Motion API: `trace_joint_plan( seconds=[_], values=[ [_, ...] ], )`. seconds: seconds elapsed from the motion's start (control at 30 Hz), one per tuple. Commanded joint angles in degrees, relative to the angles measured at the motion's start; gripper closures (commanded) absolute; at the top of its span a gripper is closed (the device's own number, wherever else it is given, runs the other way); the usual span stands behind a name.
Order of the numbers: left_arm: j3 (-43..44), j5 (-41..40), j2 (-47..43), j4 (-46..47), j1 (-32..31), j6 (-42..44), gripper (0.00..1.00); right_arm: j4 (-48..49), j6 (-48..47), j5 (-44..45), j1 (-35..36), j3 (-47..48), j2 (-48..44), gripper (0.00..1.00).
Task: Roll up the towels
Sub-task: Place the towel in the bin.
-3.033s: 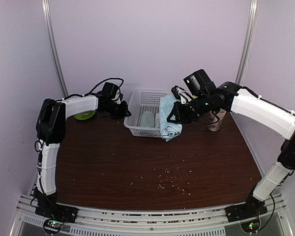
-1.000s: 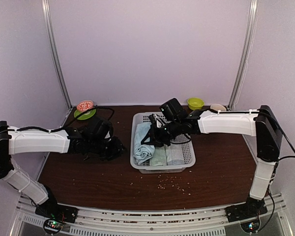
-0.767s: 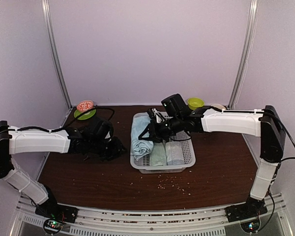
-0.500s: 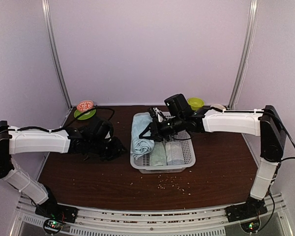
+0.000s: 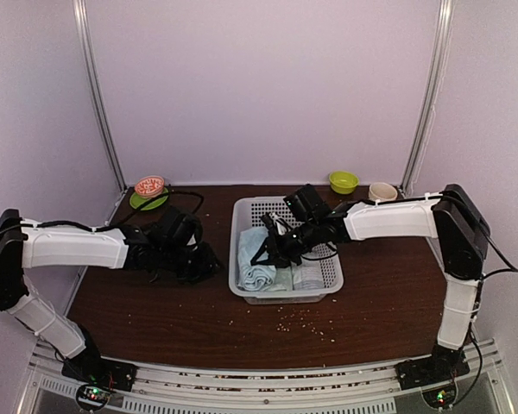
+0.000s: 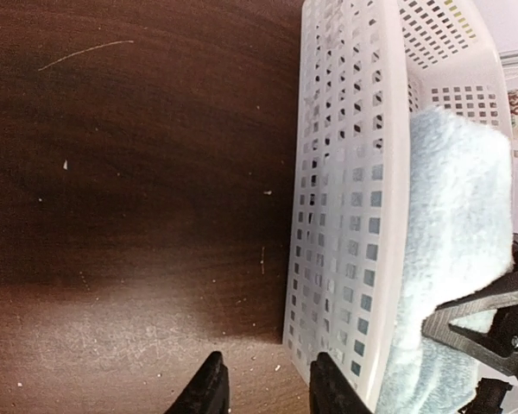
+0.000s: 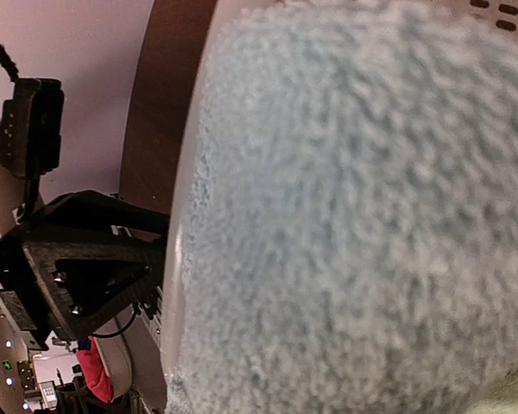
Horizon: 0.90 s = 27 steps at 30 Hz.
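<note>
A white lattice basket [image 5: 331,274] stands mid-table. A rolled light blue towel [image 5: 256,268] lies in its left part, a pale green towel [image 5: 281,279] and a greyish-white towel [image 5: 309,275] beside it. My right gripper [image 5: 272,247] is pressed into the blue towel and grips it. The towel [image 7: 354,216] fills the right wrist view and hides the fingers. My left gripper [image 6: 268,392] is open and empty, low over the table just left of the basket wall [image 6: 345,216]; the top view shows it [image 5: 209,257] there too. The blue towel [image 6: 457,216] shows above the rim.
A green plate with a reddish bowl [image 5: 149,188] sits back left. A green bowl [image 5: 344,181] and a beige cup [image 5: 382,190] sit back right. Crumbs [image 5: 302,321] lie in front of the basket. The left gripper [image 7: 69,267] shows past the basket rim [image 7: 186,233].
The right gripper has lowered the blue towel from above the basket's left rim down into the basket. The left arm has moved toward the front of the table.
</note>
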Motion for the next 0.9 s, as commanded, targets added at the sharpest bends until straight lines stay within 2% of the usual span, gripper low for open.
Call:
trace_joint_plan(
  seconds=[0.0, 0.33, 0.67, 0.8, 0.87],
  values=[
    [1.5, 0.5, 1.0, 2.9, -0.1, 1.0, 0.68, -7.1, -2.4, 3.7, -0.2, 3.0, 1.4, 1.00],
    [2.5, 1.0, 2.6, 3.7, -0.1, 1.7, 0.68, -25.6, -7.6, 18.7, 2.6, 13.5, 4.7, 1.00],
    [3.0, 1.4, 2.7, 3.5, -0.1, 2.7, 0.69, -32.6, -8.3, 25.3, 7.3, 22.1, 11.7, 1.00],
    [2.9, 1.5, 2.7, 3.5, -0.1, 2.8, 0.69, -35.0, -8.9, 25.2, 8.4, 25.1, 14.5, 1.00],
    [2.8, 1.3, 2.6, 3.5, -0.1, 2.9, 0.69, -36.2, -9.6, 24.2, 8.8, 26.3, 15.0, 0.83]
  ],
)
